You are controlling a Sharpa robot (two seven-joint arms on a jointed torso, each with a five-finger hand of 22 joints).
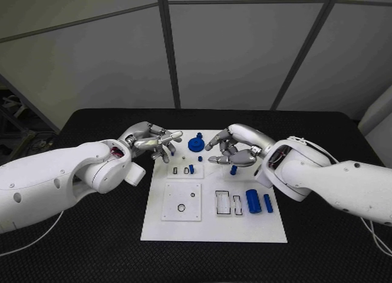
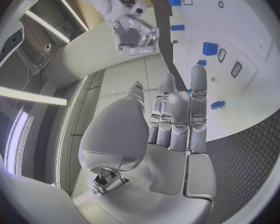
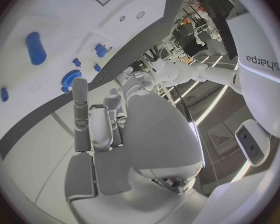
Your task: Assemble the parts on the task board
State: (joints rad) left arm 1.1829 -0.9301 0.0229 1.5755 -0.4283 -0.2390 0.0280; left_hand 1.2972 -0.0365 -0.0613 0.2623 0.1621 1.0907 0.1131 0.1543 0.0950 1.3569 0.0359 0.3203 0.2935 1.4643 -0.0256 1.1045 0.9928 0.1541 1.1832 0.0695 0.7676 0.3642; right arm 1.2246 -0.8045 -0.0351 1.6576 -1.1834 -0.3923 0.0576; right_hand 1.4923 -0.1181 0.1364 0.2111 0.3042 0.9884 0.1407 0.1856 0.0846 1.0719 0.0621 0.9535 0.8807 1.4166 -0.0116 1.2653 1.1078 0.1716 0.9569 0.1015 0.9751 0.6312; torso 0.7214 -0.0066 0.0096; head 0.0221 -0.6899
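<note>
The white task board lies in the middle of the black table. A blue gear sits at its far edge, between my two hands. My left hand hovers over the board's far left corner with fingers spread and nothing in them; the left wrist view shows those fingers partly bent and bare. My right hand hovers just right of the gear, fingers loosely curved and empty. A blue peg stands below it. Two blue cylinders lie at the board's right. The gear and a cylinder show past my right hand.
A square white inset plate and narrow rectangular slots sit on the board's near half. Small blue pieces stand by slots under my left hand. Black table surface surrounds the board. Grey wall panels rise behind the table.
</note>
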